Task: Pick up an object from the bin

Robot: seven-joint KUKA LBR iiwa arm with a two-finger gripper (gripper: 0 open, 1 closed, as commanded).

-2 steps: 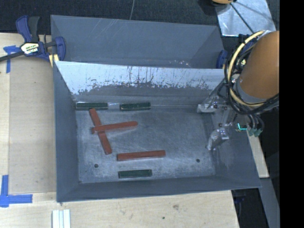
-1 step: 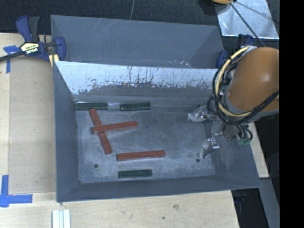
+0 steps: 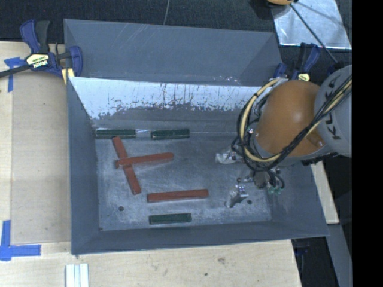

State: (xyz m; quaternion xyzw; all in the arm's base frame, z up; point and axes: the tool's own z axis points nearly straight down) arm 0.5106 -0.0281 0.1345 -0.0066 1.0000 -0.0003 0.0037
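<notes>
The pincer (image 3: 233,177) hangs low over the right-hand part of the grey bin (image 3: 81,160), under the arm's orange cover (image 3: 287,121). Its two metal fingertips (image 3: 226,156) seem to be spread apart, one toward the back wall and one toward the front, with only bare bin floor between them, so it is pinching nothing. The closest thing is a red-brown flat bar (image 3: 178,195), which lies to the left of the pincer in the camera view, near it but apart from it. Its right end points at the pincer. Its long axis runs almost straight left to right, rising very slightly at the right end. That is the relation the next move depends on. The gap between the fingertips runs front to back, across the bar's length, so the pincer is already turned to take the bar by its narrow width and probably needs no rotation. The bar sits level with the front fingertip rather than with the middle of the gap. A reach for it would therefore need to go left and a little toward the front wall before closing. A dark green bar (image 3: 170,219) lies parallel just in front of the red-brown one, close to the front wall and farther from the pincer. Two more red-brown bars, one level (image 3: 146,158) and one slanted (image 3: 127,166), cross each other well to the left. Two further green bars (image 3: 115,134) (image 3: 170,134) lie end to end along the back wall.
</notes>
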